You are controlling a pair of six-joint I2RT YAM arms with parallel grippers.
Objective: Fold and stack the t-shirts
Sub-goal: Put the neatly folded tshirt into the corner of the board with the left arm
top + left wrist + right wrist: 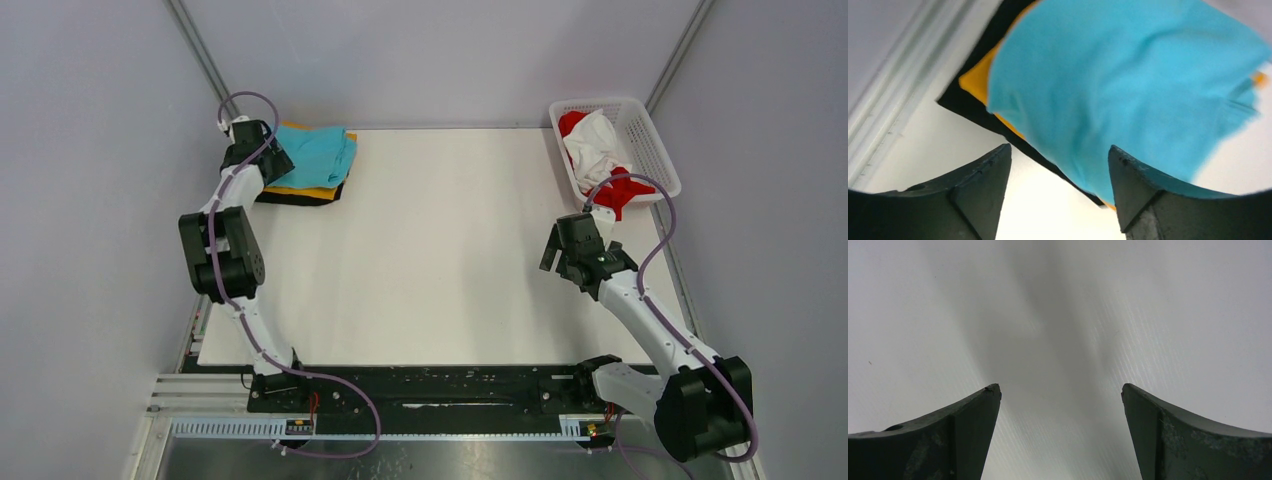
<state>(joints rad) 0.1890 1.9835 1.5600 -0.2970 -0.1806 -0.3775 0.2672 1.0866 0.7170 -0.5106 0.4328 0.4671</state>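
Pale grey walls (450, 60) close in a white table (430, 260). Nearest to me a black rail (430, 385) runs along its front edge and carries the bases of both arms.

A little way in, on the right, the right gripper (1060, 395) hangs over bare tabletop. Its two dark fingers stand wide apart with nothing between them. Its own camera shows only the white surface under it.

Further back on the left, the other arm reaches to the far left corner. There the left gripper (1058, 155) sits at the near edge of a folded pile. Its jaws are parted and hold nothing. Between the fingertips I see white table and the near corner of the pile, and the cloth's edge passes just behind the right-hand finger.

The pile has three layers. The turquoise t-shirt (318, 152) lies on top. The orange t-shirt (300, 190) shows as a thin band under it. The black t-shirt (296, 199) is at the bottom, its edge sticking out on the near side.

Across the table, in the far right corner, stands a white lattice basket (655, 150). A crumpled white t-shirt (592, 145) lies in it on a red t-shirt (622, 192), which spills over the near rim. Both are unfolded.
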